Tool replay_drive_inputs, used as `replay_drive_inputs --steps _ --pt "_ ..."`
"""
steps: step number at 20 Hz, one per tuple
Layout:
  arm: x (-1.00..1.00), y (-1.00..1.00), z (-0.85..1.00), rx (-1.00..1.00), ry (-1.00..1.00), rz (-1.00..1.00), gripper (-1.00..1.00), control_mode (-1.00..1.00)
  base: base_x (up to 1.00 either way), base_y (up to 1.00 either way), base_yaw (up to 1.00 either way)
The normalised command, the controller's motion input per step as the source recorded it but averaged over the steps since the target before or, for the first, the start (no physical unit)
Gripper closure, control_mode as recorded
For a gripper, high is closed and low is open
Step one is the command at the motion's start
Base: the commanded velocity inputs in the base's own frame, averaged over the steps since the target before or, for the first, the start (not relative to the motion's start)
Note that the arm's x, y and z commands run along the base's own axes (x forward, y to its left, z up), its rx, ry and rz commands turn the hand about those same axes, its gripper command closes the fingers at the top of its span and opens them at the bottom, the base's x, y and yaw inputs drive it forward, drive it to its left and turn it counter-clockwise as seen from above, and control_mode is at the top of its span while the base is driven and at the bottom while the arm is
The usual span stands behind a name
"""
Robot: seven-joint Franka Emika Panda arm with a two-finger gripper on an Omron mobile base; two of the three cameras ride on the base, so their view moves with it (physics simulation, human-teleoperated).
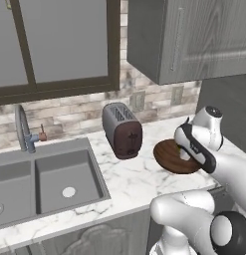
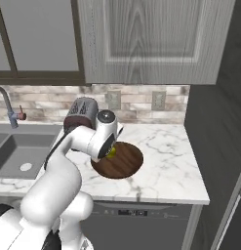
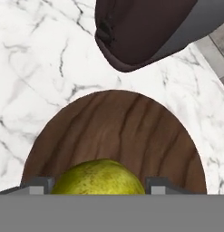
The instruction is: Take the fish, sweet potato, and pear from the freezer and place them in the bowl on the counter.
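Hand (image 3: 99,186) pinches the pear (image 3: 99,177), one finger on each side of it. Pear held above the near part of the bowl (image 3: 131,131); contact with the bowl cannot be told. In the right base view the pear (image 2: 112,152) shows yellow-green under the wrist, over the bowl's (image 2: 124,163) left part. Bowl rests on the marble surface (image 2: 166,146). Beyond it, just beside the rim, stands the toaster (image 1: 122,130). Sink (image 1: 45,179) well apart to the left.
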Motion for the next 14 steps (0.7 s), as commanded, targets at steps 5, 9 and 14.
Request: replay_drive_inputs --steps 5,9,14 --pt "0.27 0.00 -0.21 0.00 0.00 -0.03 1.00 -1.00 0.00 0.00 0.00" --pt "0.32 -0.03 -0.26 0.00 0.01 -0.01 1.00 -1.00 0.00 0.00 0.00" --pt "0.23 -0.09 -0.38 0.02 0.10 -0.01 1.00 -1.00 0.00 0.00 0.00"
